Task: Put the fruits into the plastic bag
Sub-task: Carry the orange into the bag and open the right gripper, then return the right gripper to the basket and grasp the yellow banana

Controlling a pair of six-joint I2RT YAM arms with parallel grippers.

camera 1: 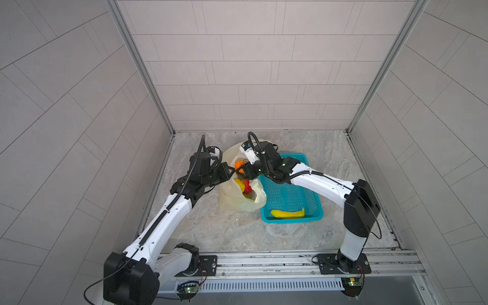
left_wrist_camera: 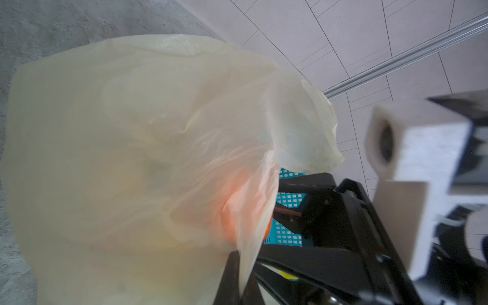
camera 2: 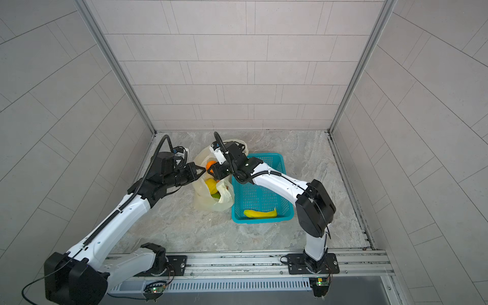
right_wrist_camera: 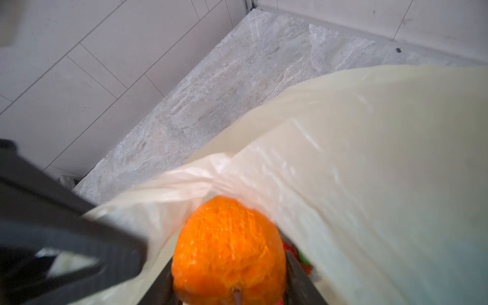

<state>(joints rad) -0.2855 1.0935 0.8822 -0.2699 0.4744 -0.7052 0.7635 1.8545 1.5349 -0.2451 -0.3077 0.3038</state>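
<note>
The cream plastic bag (camera 1: 232,198) (camera 2: 203,196) stands left of the basket with its mouth held open. My left gripper (left_wrist_camera: 241,274) (camera 1: 233,172) is shut on the bag's thin rim (left_wrist_camera: 253,237). Over the mouth, my right gripper (right_wrist_camera: 228,277) (camera 1: 241,169) is shut on the orange tangerine (right_wrist_camera: 228,250) (camera 1: 239,165) (camera 2: 210,165). Inside the bag lie a yellow lemon (camera 1: 239,183) (camera 2: 210,184), a red fruit (camera 1: 247,187) (right_wrist_camera: 289,248) and a green fruit (camera 2: 216,196). The yellow banana (camera 1: 287,213) (camera 2: 260,213) lies in the basket.
The teal perforated basket (camera 1: 290,190) (camera 2: 260,194) stands right of the bag, under my right forearm, with only the banana at its near end. Tiled walls close in the stone table on three sides. A metal rail runs along the front edge.
</note>
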